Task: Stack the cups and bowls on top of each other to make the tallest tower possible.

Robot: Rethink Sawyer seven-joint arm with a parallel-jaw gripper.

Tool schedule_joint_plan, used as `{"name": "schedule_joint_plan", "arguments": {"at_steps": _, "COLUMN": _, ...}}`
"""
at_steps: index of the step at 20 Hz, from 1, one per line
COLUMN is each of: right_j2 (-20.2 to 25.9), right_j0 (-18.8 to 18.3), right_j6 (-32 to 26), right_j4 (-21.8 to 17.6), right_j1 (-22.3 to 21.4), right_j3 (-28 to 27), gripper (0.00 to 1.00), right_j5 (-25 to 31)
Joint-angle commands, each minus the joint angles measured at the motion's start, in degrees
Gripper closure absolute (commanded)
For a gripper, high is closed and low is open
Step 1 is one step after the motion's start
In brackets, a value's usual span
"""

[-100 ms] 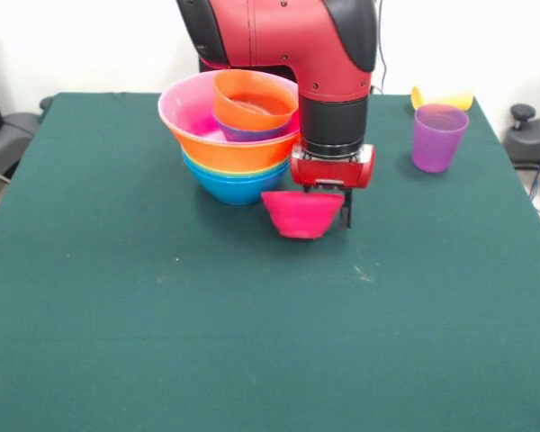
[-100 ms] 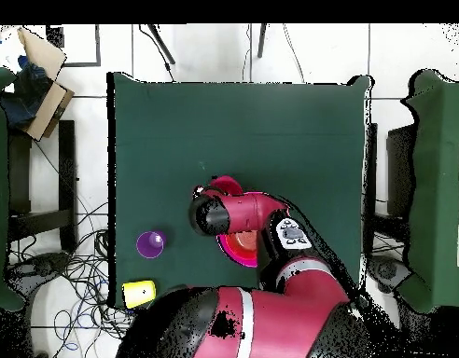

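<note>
- At the left of the front view we saw the tower (image 1: 238,135), a nested stack of glossy round plastic bowls standing on the dark green cloth-covered table (image 1: 162,315): a light blue bowl (image 1: 234,187) at the base, a thin green rim above it, then a wide orange bowl (image 1: 243,153), a wide pink bowl (image 1: 184,112), and a smaller orange-red bowl (image 1: 252,101) resting in a purple one at the top.
- We judged the task well advanced, with one bowl and both cups not yet stacked.
- Just right of the tower, the gripper (image 1: 328,211) of the red and black arm (image 1: 297,36) was closed on the rim of a small crimson plastic bowl (image 1: 300,216), which hung at the tower's foot, close over the cloth; we could not tell whether it touched.
- Farther right, the translucent purple plastic tumbler (image 1: 437,137) stood upright, well apart from the tower.
- Behind it, the opaque yellow plastic tumbler (image 1: 443,97) seemed to lie on its side near the table's far edge.
</note>
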Motion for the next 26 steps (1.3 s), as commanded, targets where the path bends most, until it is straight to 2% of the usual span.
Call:
{"name": "schedule_joint_plan", "arguments": {"at_steps": 1, "right_j2": 0.1, "right_j0": 0.9, "right_j6": 3.1, "right_j4": -3.0, "right_j1": 1.0, "right_j3": 3.5, "gripper": 1.0, "right_j5": 0.3}}
{"name": "schedule_joint_plan", "arguments": {"at_steps": 6, "right_j2": -1.4, "right_j0": 2.4, "right_j6": 3.5, "right_j4": -2.4, "right_j1": -0.1, "right_j3": 3.2, "gripper": 1.0, "right_j5": 0.9}}
{"name": "schedule_joint_plan", "arguments": {"at_steps": 20, "right_j2": 2.2, "right_j0": 0.8, "right_j6": 1.4, "right_j4": -0.8, "right_j1": -6.7, "right_j3": 6.0, "gripper": 1.0, "right_j5": 6.6}}
{"name": "schedule_joint_plan", "arguments": {"at_steps": 23, "right_j2": 1.0, "right_j0": 3.3, "right_j6": 3.1, "right_j4": 0.3, "right_j1": -6.9, "right_j3": 5.3, "gripper": 1.0, "right_j5": 6.8}}
{"name": "schedule_joint_plan", "arguments": {"at_steps": 26, "right_j2": 0.7, "right_j0": 6.3, "right_j6": 4.9, "right_j4": 2.8, "right_j1": -8.0, "right_j3": 3.9, "gripper": 1.0, "right_j5": 9.4}}
